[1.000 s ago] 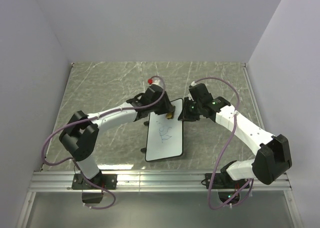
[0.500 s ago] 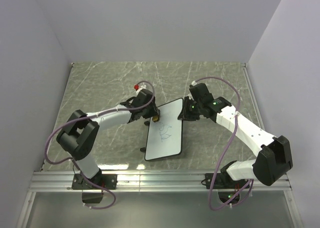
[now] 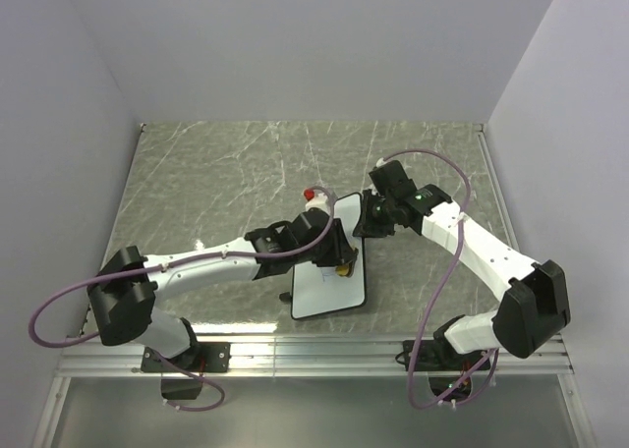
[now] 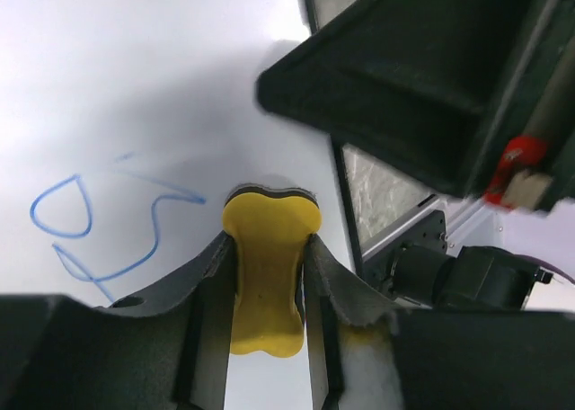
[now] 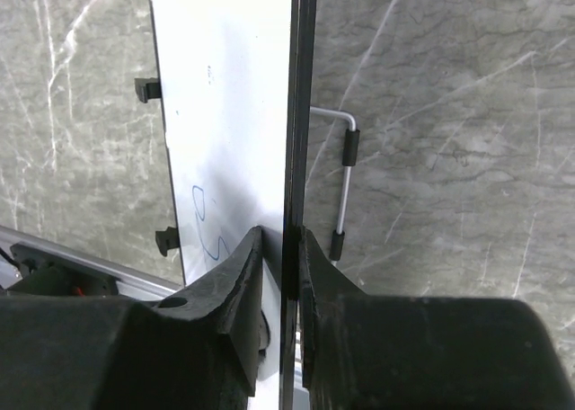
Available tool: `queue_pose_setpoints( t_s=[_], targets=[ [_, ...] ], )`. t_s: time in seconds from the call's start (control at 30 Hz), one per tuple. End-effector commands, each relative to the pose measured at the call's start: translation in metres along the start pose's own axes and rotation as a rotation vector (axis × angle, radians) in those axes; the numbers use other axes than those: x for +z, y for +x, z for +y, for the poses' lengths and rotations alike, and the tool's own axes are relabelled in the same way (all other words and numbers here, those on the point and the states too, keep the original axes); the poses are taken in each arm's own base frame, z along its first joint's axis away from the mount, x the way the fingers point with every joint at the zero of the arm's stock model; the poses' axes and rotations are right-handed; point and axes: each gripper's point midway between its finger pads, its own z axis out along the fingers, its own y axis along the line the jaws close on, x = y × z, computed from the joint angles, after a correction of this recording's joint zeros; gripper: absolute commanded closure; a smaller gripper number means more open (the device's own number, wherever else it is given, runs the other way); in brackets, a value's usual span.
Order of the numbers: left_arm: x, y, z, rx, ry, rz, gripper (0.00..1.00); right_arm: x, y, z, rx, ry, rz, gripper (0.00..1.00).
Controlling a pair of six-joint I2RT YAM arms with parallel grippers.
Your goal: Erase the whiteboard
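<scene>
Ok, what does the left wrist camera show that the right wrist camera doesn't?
Only the left wrist view shows the left hand gripping the yellow eraser, its end against the whiteboard. Only the right wrist view shows the right hand clamped on the board's black-framed edge, the black side tabs, and a bent metal rod beyond that edge. Both show the white writing face with a blue scribble on it.

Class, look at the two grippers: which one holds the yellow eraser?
The left gripper: its jaws pinch the yellow eraser over the whiteboard, while the right gripper clamps the board's edge instead.
</scene>
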Motion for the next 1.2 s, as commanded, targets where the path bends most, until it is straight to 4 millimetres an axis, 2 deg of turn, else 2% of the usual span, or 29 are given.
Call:
queue_pose_setpoints(
  t_s=[0.0,0.07,0.2,0.3,0.5,0.57,0.73,0.87,0.97,1.17],
  targets=[
    [0.004,0.076,0.047,-0.037,-0.116,0.22,1.0,-0.01,-0.03,0.017,-0.077,-0.025,-0.112,1.0],
    [0.008,0.077,0.066,-0.05,-0.159,0.194,1.0,-0.011,-0.028,0.018,-0.08,-0.033,-0.111,1.0],
    [0.015,0.083,0.13,-0.1,-0.276,0.189,1.0,-0.016,-0.025,0.016,-0.084,-0.042,-0.116,1.0],
    [0.018,0.08,0.161,-0.127,-0.329,0.179,1.0,-0.018,-0.019,0.015,-0.09,-0.048,-0.112,1.0],
    [0.032,0.074,0.183,-0.149,-0.369,0.188,1.0,-0.022,-0.017,0.013,-0.093,-0.048,-0.116,1.0],
    [0.039,0.078,0.191,-0.134,-0.394,0.215,1.0,-0.022,-0.017,0.015,-0.09,-0.055,-0.116,1.0],
    [0.059,0.064,0.192,-0.104,-0.405,0.223,1.0,-0.023,-0.014,0.02,-0.105,-0.076,-0.108,1.0],
    [0.067,0.051,0.179,-0.084,-0.37,0.216,1.0,-0.022,-0.012,0.019,-0.108,-0.071,-0.103,1.0],
    [0.067,0.044,0.155,-0.076,-0.32,0.201,1.0,-0.019,-0.011,0.018,-0.11,-0.066,-0.098,1.0],
    [0.052,0.056,0.079,-0.012,-0.189,0.204,1.0,-0.016,-0.012,0.017,-0.115,-0.051,-0.095,1.0]
  ],
)
